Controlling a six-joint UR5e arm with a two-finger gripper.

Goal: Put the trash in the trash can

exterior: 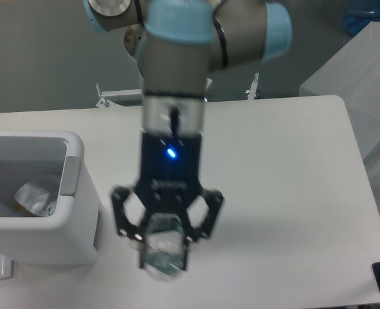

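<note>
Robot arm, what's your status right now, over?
Gripper shut on the bottle, lifted off the table. Wrapper already inside the trash can. Nothing visible between bottle and can.

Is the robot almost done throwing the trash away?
About halfway. The crumpled wrapper already lies inside the white trash can. The claw is shut on the small bottle, held up off the table to the right of the can. What is left: carry the bottle over the can and drop it in.
</note>
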